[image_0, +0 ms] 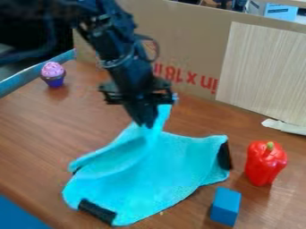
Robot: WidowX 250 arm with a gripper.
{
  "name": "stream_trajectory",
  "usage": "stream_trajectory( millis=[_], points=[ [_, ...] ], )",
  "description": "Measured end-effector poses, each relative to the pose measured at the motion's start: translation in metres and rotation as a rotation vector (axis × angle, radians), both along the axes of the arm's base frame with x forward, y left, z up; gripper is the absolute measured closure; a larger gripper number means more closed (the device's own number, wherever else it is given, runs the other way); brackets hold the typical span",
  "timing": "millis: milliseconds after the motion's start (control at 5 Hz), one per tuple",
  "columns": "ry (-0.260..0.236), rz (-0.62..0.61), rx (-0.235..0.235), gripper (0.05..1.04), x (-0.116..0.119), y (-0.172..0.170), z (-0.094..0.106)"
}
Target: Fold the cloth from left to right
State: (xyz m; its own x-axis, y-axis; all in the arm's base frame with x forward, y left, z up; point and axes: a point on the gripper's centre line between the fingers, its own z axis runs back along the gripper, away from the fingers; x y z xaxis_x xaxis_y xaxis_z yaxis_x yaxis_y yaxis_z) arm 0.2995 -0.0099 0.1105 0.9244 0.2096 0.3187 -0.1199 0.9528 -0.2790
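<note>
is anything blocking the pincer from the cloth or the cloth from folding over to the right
Nothing visible: the pincer is at the raised part of the cloth. The red pepper and blue block stand just off its right side, so the fold probably has room.

We can make out one line of large red print [190, 78] on the brown cardboard panel [191, 40] standing behind the work surface. It is upside down from where we look, and when we turn it round in our heads we read "in x 18", with one more mark or so after the number that we cannot make out. At the top right, we also see small dark print [279, 10] on the side of a light-blue box [288, 16], but it is too small for us to read.
</note>
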Motion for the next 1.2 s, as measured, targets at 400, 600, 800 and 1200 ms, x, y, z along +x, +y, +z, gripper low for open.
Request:
stream_trajectory(
  millis=[400, 600, 800, 1200],
  points=[
    [0.046, -0.007, -0.001, 1.029, 0.011, -0.040, -0.022],
    [0.043, -0.013, 0.004, 1.012, 0.012, -0.056, -0.028],
    [0.022, -0.001, -0.005, 0.870, 0.015, -0.060, -0.026],
    [-0.013, 0.019, -0.069, 0.306, 0.016, -0.066, -0.016]
  ],
)
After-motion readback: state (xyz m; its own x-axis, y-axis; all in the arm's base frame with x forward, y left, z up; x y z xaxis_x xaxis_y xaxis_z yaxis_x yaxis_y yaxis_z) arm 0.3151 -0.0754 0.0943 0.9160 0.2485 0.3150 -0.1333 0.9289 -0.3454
